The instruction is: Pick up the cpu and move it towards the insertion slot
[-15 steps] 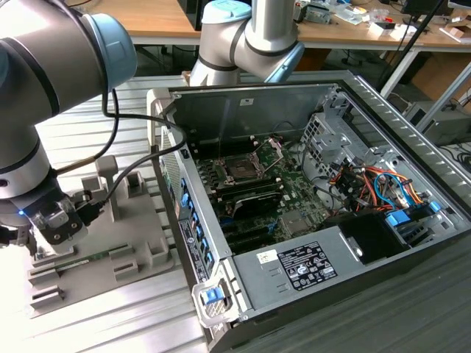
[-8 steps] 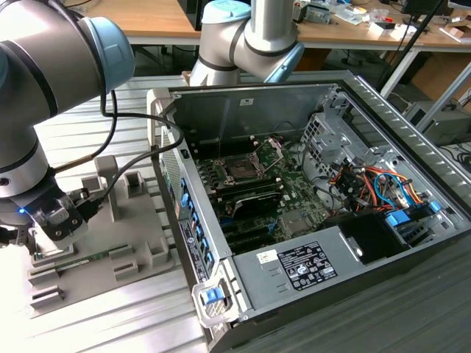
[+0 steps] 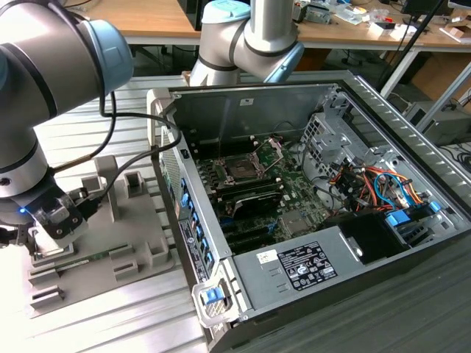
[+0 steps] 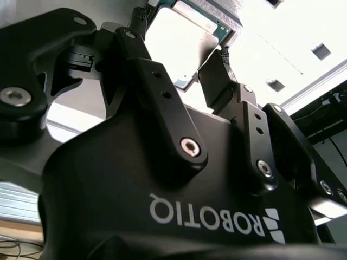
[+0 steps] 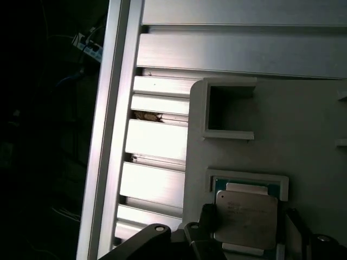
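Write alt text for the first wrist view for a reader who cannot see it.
A small flat square cpu with a silvery metal face lies in a square recess of a grey plastic fixture plate, with the black gripper close on both sides of it. The plate rests on a ribbed silver aluminium table.

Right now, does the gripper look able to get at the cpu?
Probably yes. The gripper hangs right over the cpu, its open fingers on either side of the chip, and nothing covers the cpu in its recess in the grey fixture plate.
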Robot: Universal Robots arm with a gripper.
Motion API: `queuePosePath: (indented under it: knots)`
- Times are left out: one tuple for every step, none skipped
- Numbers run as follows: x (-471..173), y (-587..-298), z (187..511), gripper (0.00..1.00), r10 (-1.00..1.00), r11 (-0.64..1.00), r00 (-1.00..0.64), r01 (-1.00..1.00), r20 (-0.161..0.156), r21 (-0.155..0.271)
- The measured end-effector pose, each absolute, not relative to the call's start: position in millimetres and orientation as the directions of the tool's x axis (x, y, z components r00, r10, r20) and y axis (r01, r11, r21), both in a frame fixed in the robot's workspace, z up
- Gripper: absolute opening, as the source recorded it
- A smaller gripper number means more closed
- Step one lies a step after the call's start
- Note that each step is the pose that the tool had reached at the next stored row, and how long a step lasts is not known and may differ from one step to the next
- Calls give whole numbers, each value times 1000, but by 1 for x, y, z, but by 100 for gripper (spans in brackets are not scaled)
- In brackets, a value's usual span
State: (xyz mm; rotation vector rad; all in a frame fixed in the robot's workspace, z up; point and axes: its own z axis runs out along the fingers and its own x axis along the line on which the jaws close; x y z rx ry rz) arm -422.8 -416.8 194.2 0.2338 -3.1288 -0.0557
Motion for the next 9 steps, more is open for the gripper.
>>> queuePosePath:
  knots:
    - [-423, -416, 194, 60, -150, 988, -989, -150, 1, 36]
    - [-423, -416, 193, 60, -151, 988, -989, -151, 1, 36]
    - [-423, -416, 192, 60, -153, 988, -988, -153, 1, 36]
    - [-423, -416, 191, 60, -155, 987, -988, -155, 1, 36]
    - [-424, -416, 190, 60, -158, 987, -987, -158, 1, 36]
    - [-424, -416, 190, 60, -159, 987, -987, -159, 1, 36]
    - [-424, -416, 189, 60, -159, 987, -987, -159, 1, 36]
    - [-424, -416, 189, 60, -159, 987, -987, -159, 1, 36]
    - [-424, -416, 189, 60, -159, 987, -987, -159, 1, 36]
